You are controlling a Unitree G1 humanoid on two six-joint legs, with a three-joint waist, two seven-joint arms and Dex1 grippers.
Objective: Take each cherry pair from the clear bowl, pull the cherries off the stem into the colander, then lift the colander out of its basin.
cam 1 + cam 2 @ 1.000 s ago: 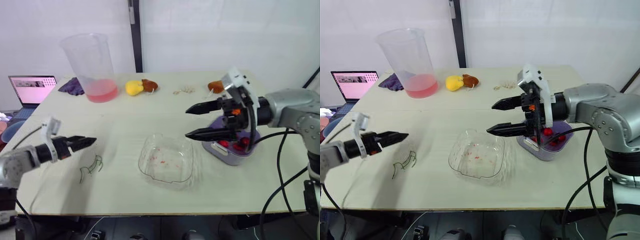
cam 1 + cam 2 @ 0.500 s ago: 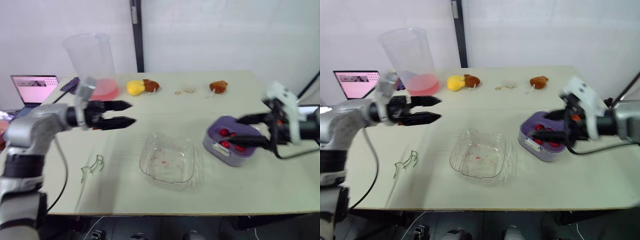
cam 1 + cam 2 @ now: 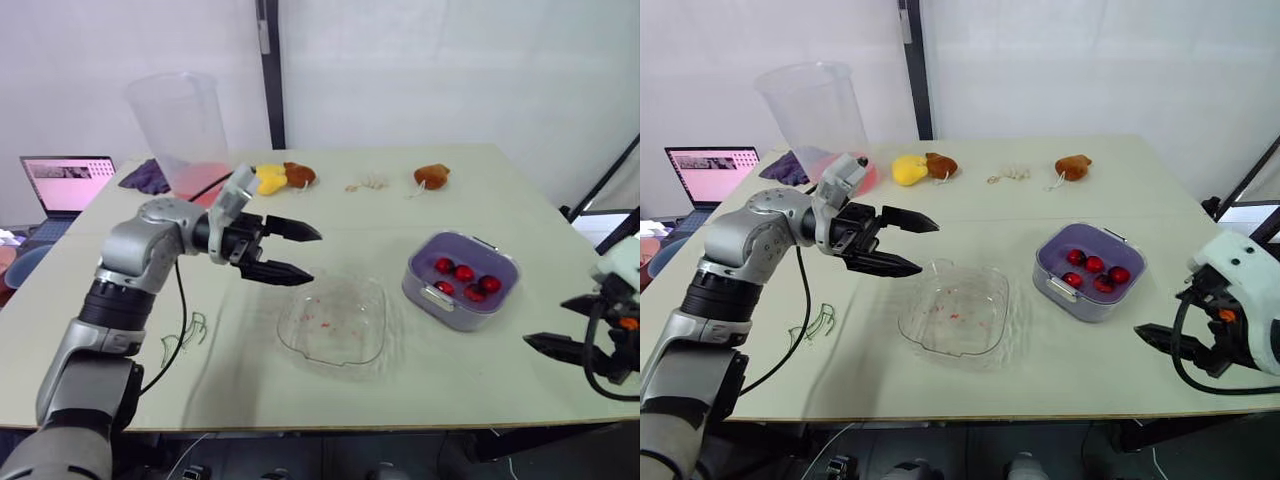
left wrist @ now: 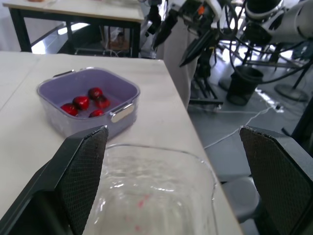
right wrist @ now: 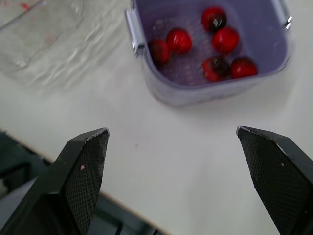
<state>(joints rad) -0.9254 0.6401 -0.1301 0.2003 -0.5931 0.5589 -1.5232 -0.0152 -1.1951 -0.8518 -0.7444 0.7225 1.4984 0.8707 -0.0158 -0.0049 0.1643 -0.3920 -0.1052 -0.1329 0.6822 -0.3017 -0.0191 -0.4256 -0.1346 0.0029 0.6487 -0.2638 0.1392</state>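
The clear bowl (image 3: 335, 320) sits at the table's middle, holding only red smears. To its right stands the purple colander in its basin (image 3: 472, 316), with several red cherries (image 3: 465, 278) inside. My left gripper (image 3: 315, 257) hovers open just off the bowl's far left corner, fingers pointing right; the left wrist view shows the bowl (image 4: 151, 196) below it and the colander (image 4: 58, 122) beyond. My right gripper (image 3: 546, 321) is open near the table's front right edge, apart from the colander (image 5: 161, 85). Green stems (image 3: 185, 335) lie on the table front left.
A tall clear pitcher (image 3: 185, 135) with pink liquid stands at the back left, beside a purple cloth (image 3: 145, 175) and a laptop (image 3: 65, 180). Yellow (image 3: 268, 177) and brown (image 3: 432, 176) items lie along the far side.
My left gripper swung from the front left of the table up to the bowl's far left corner. My right gripper pulled back from over the colander to the front right edge.
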